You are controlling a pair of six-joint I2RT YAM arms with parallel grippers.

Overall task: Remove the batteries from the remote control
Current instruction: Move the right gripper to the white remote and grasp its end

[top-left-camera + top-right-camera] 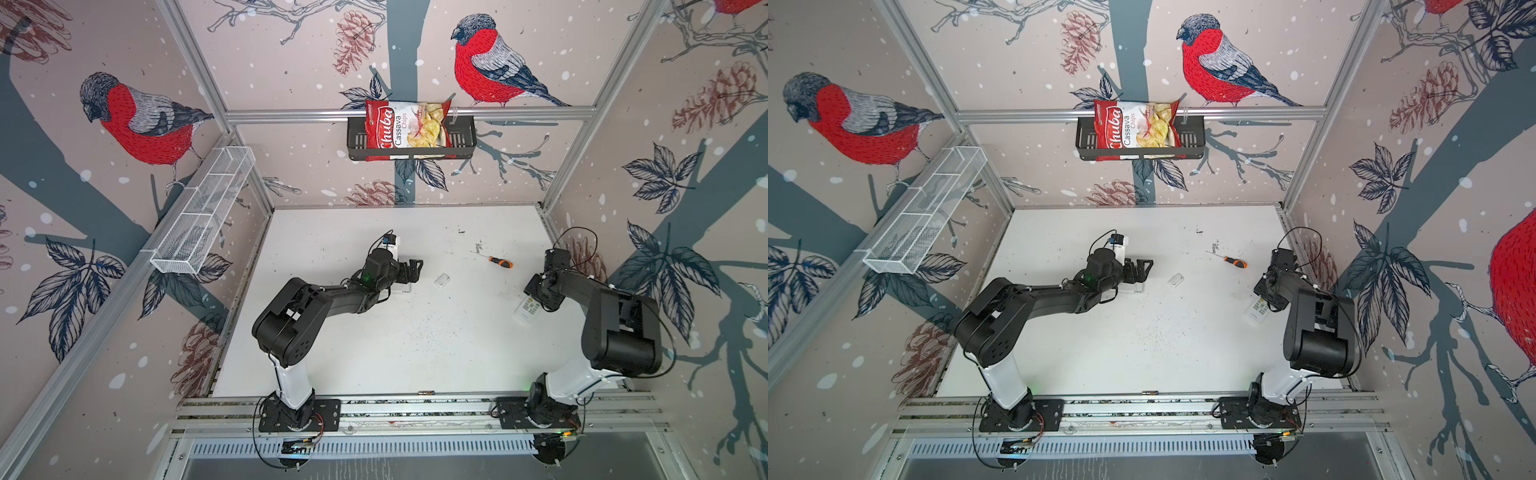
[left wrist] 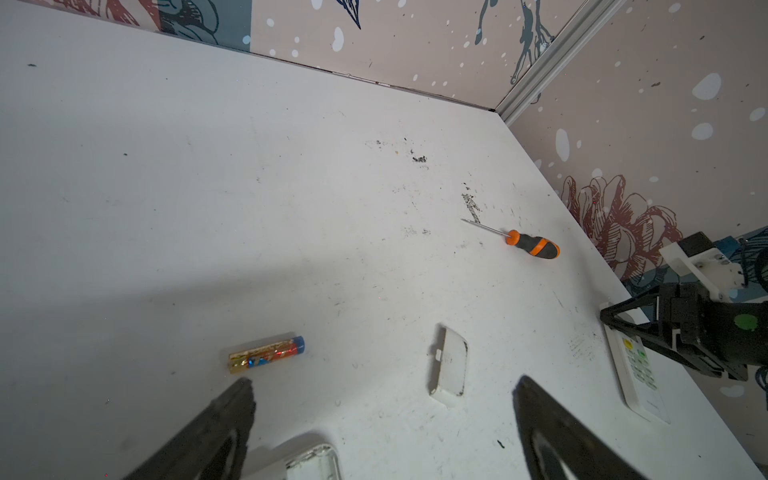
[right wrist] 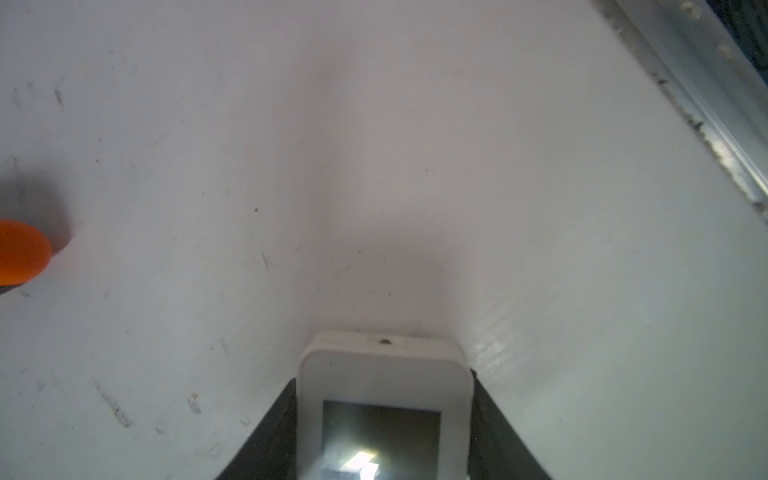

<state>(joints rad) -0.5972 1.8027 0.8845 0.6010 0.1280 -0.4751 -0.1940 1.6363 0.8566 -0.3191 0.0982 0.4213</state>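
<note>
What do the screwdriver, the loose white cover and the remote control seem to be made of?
The screwdriver: thin shiny shaft, likely steel; matte orange-and-black handle, probably plastic with rubbery grip. The white cover: thin moulded shell with a clip notch, scuffed, looks like hard plastic. The remote control: smooth white rounded casing with a glossy dark window, apparently plastic.

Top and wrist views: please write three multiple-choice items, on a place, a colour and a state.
1. Where is the battery cover? A) on the table, between left gripper and screwdriver B) under the screwdriver C) in the left gripper
2. The screwdriver handle is: A) blue B) orange and black C) green
3. The left gripper is: A) shut on the cover B) shut on the screwdriver C) open, empty
Key: 1 A, it lies alone there; 2 B, both colours show; 3 C, its fingers stand wide apart.
</note>
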